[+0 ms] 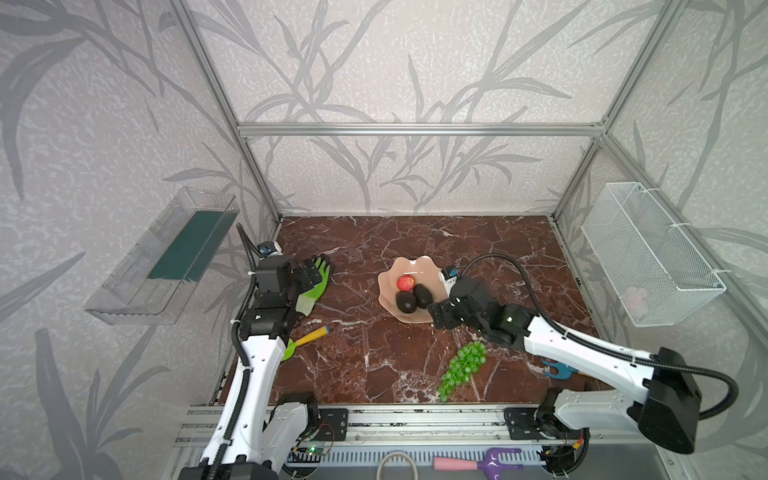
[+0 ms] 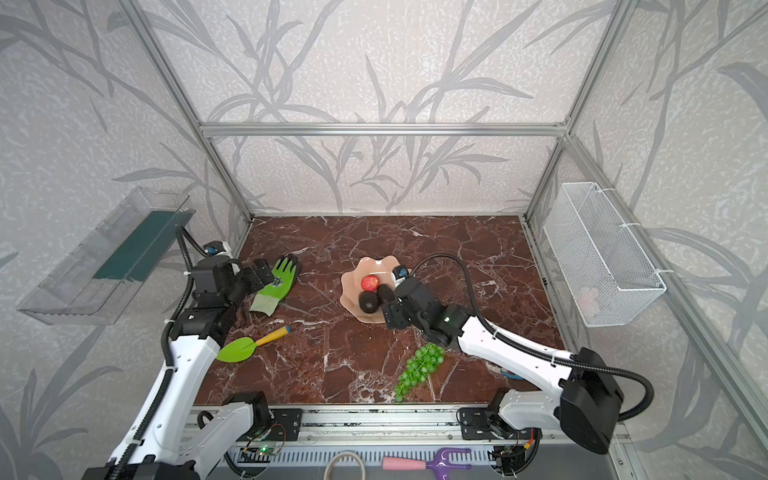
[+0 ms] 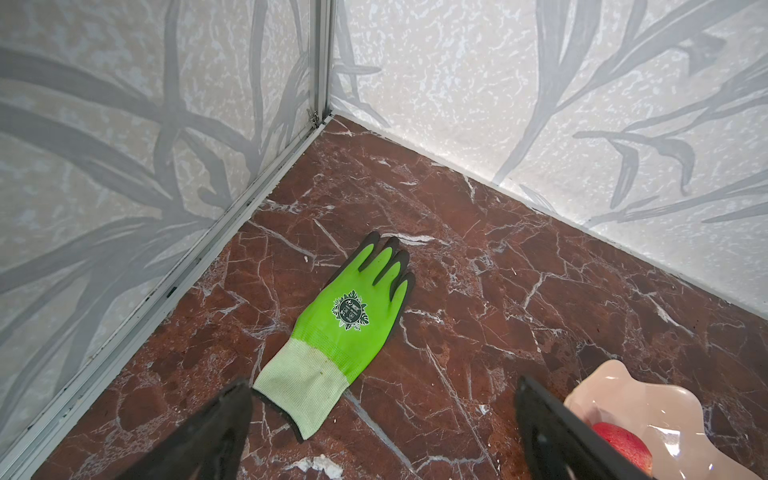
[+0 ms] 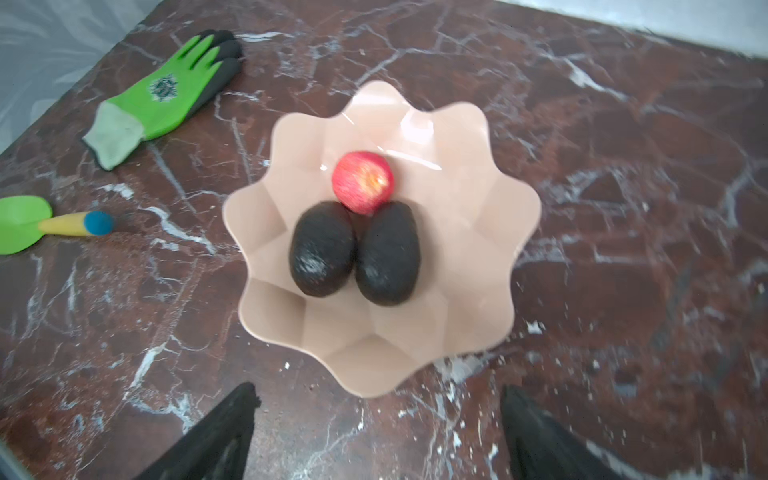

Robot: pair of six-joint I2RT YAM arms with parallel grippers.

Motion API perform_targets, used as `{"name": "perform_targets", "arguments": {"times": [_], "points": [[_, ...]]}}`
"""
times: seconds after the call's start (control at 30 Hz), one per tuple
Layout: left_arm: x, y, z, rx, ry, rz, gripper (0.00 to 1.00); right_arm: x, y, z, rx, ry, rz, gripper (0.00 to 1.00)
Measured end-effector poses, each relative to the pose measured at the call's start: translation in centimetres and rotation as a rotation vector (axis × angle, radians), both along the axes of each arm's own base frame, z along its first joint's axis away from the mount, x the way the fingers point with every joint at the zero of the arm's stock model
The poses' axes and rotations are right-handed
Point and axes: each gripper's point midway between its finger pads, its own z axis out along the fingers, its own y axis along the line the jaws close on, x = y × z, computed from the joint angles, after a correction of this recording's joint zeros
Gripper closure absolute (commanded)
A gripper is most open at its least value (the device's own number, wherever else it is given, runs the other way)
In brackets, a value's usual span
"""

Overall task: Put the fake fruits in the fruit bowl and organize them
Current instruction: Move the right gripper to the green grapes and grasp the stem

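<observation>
Fruit bowl (image 1: 411, 264): on the worktop, well right of the left jaws, which stand apart, empty, over the green glove (image 3: 349, 316).
Apple (image 4: 363, 181), avocados (image 4: 322, 249): inside the bowl, just ahead of the right jaws, which are apart and empty.
Grapes (image 1: 463, 370): outside the bowl, behind the right jaws. Likely next: pinch mid-bunch and lay it along the bare wall.
Views: only the top views show the grapes; the wrist views miss them.

The marble table (image 1: 357, 266) lies bare and wide between the green glove (image 1: 319, 279) and the fruit bowl (image 1: 409, 262). In the bowl, one avocado (image 4: 322, 249), the other avocado (image 4: 388, 257) and the red fruit (image 4: 362, 180) fill the middle; its near side is free. The grapes (image 1: 463, 370) lie on open table, with the right arm (image 1: 582, 345) close by their far end.
</observation>
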Motion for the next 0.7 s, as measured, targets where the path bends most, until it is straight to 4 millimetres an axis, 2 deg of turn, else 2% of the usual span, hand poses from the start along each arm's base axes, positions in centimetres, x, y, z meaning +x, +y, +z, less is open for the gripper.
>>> {"name": "perform_targets", "arguments": {"times": [0.13, 0.27, 0.43, 0.7], "points": [[0.0, 0.0, 0.0, -0.001, 0.0, -0.001, 0.02, -3.0, -3.3, -3.2, -0.016, 0.057, -0.129, 0.04], [0.0, -0.1, 0.0, -0.003, -0.001, -0.003, 0.02, -4.4, -5.3, -4.3, 0.025, 0.078, -0.241, 0.02], [0.0, -0.1, 0.1, -0.006, -0.003, -0.006, 0.02, -5.5, -6.7, -5.1, 0.071, 0.091, -0.357, 0.01], [0.0, -0.3, -0.2, -0.012, 0.001, -0.011, 0.02, -6.8, -8.5, -8.5, 0.102, 0.163, -0.485, 0.01]]}}
